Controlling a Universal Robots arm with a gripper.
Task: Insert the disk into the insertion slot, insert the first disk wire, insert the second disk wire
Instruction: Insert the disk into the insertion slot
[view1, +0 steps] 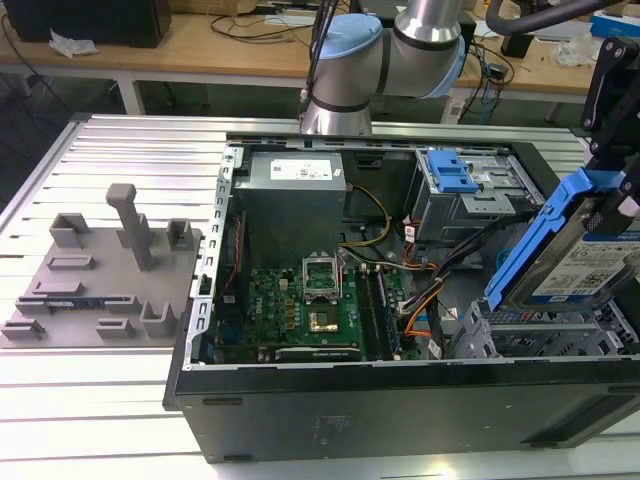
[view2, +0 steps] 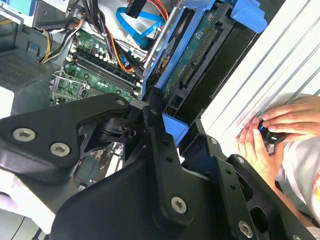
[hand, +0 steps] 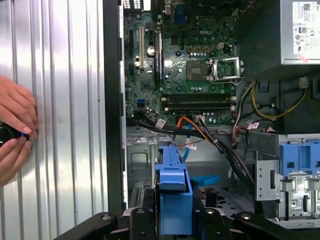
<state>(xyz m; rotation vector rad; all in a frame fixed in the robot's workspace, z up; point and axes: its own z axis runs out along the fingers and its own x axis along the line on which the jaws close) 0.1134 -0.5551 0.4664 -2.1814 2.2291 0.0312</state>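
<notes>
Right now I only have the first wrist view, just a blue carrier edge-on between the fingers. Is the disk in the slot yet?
Observer: No. In the exterior view the disk hangs tilted above the insertion slot, not in it.
Operator: Which face is up?
Observer: The white-labelled one; the second wrist view shows the green circuit board on the other face.
Operator: What else is out there?
Observer: A grey fixture plate lies on the table, at the exterior view's left of the computer case.
</notes>
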